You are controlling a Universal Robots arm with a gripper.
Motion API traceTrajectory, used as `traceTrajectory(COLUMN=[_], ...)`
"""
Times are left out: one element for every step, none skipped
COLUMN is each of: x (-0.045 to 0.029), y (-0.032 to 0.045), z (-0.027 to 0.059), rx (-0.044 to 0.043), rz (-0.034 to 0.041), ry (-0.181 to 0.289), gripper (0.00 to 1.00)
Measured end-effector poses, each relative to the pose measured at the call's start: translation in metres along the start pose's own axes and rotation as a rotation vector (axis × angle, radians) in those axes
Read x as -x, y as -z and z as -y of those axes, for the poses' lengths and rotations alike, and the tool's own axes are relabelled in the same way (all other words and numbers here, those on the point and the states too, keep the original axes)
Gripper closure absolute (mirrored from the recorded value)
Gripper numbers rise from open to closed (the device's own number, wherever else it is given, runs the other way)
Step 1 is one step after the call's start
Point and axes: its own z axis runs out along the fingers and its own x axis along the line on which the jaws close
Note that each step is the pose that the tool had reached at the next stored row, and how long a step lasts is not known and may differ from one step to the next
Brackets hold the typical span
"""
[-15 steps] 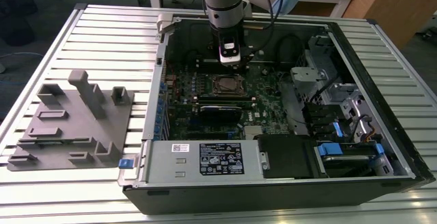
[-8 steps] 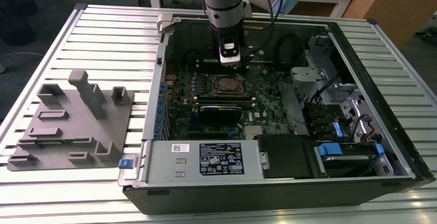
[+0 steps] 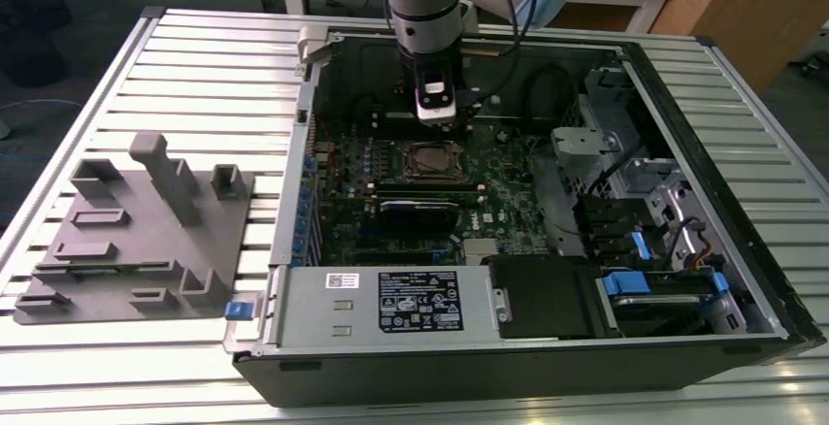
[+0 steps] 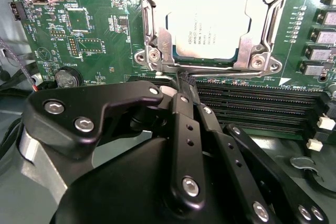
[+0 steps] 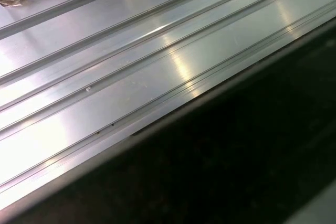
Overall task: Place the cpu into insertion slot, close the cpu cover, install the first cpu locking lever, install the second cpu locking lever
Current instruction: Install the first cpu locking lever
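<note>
The cpu, a pale silvery square chip, lies in the insertion slot on the green board. The cpu cover, a silvery frame with a square window, lies flat over the chip's edges. A thin locking lever rod runs along the socket's edge nearest the gripper. My gripper is shut, its black fingertips pressed together right at that rod; I cannot tell whether they grip it. In the exterior view the gripper hangs just behind the socket, inside the open computer case.
Long black memory slots and a coin battery lie beside the socket. The power supply and drive bays fill the case's near side. A grey fixture plate sits on the ribbed metal table at the exterior view's left.
</note>
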Motion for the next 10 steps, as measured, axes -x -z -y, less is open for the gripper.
traceTrajectory(x=[0.0,0.0,0.0001,0.0003,0.0004,0.0004,0.0005,0.0006,0.0006,0.0007], y=[0.0,0.0,0.0,0.0001,0.0,0.0001,0.0003,0.0005,0.0006,0.0009], z=[0.0,0.0,0.0003,0.0006,0.0006,0.0005,0.0005,0.0004,0.0002,0.0003], rx=[0.0,0.0,0.0002,0.0001,0.0002,0.0002,0.0005,0.0012,0.0017,0.0018], rz=[0.0,0.0,0.0001,0.0,0.0,0.0,0.0001,0.0002,0.0002,0.0003], ry=[0.0,0.0,0.0,0.0,0.0,0.0,0.0,0.0,0.0,0.0], gripper=[0.89,0.89,0.89,0.89,0.89,0.89,0.89,0.89,0.89,0.89])
